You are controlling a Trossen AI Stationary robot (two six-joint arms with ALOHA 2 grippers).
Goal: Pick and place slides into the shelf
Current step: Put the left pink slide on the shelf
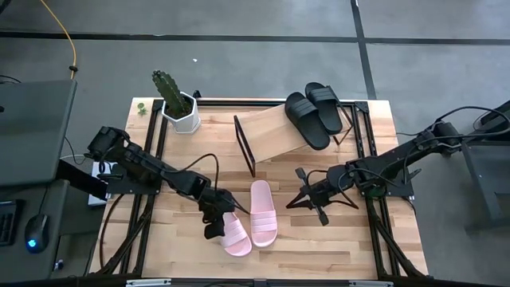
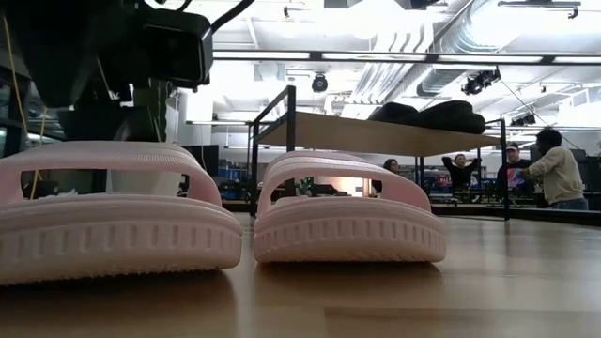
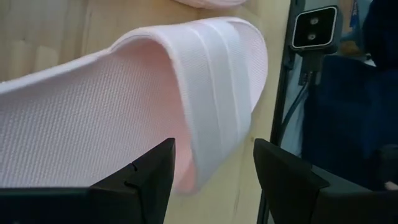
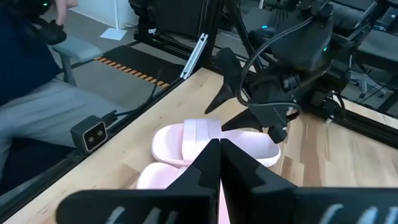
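Two pale pink slides lie sole-down on the table's near middle, one (image 1: 237,236) beside the other (image 1: 264,212). In the low view they stand side by side, left (image 2: 113,221) and right (image 2: 347,221). My left gripper (image 1: 217,226) is open at the left slide's strap (image 3: 217,81), one finger toward the footbed and one outside. Two black slides (image 1: 315,115) lie on the wooden shelf (image 1: 271,131) at the table's far middle. My right gripper (image 1: 295,199) is shut and hovers to the right of the pink slides. My left gripper (image 3: 211,180) stands open about the side of the left pink slide's strap (image 3: 199,155), coming in low from the table's left. A gap shows between the outer finger (image 3: 286,180) and the strap. Whether the inner finger (image 3: 137,183) touches the footbed, I cannot tell.
A potted cactus (image 1: 177,102) stands at the table's far left corner. The shelf's black end frame (image 1: 244,145) rises behind the pink slides. A small camera (image 3: 315,28) sits at the table's near edge. People sit in the room beyond (image 2: 554,174).
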